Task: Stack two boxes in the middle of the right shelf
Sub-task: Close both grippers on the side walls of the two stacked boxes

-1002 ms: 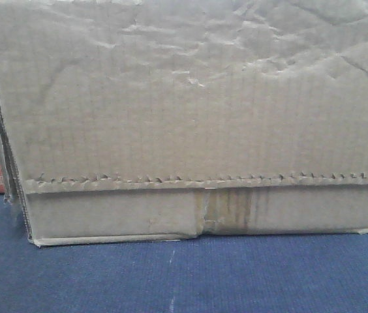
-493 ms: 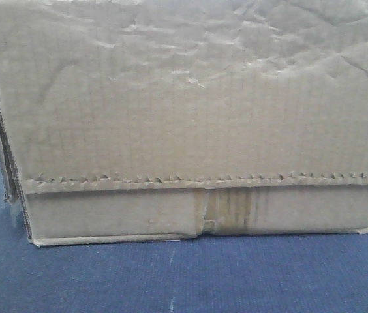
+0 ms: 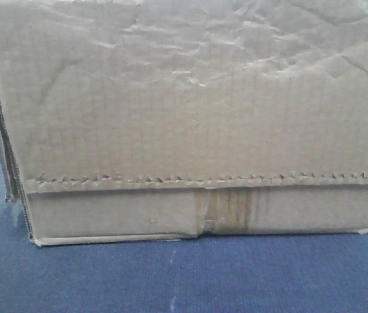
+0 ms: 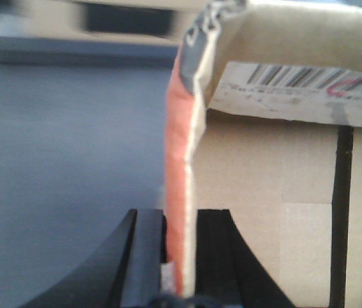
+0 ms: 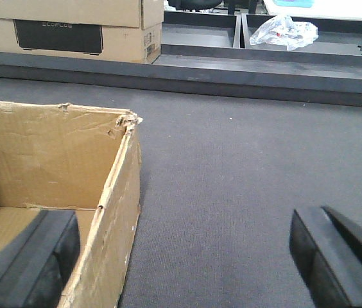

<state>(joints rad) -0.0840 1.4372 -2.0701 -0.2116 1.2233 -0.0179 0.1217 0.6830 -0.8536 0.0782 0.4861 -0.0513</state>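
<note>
Left wrist-mounted view has my left gripper (image 4: 180, 224) clamped on the cardboard box (image 4: 264, 167) wall between its fingers, while my right gripper (image 5: 181, 221) gapes astride another wall, so I judge the grasp half made: next, close right, then lift.

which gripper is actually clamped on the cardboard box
The left gripper: it pinches the orange-faced wall of the cardboard box. The right gripper only straddles a box wall, with its jaws wide apart.
</note>
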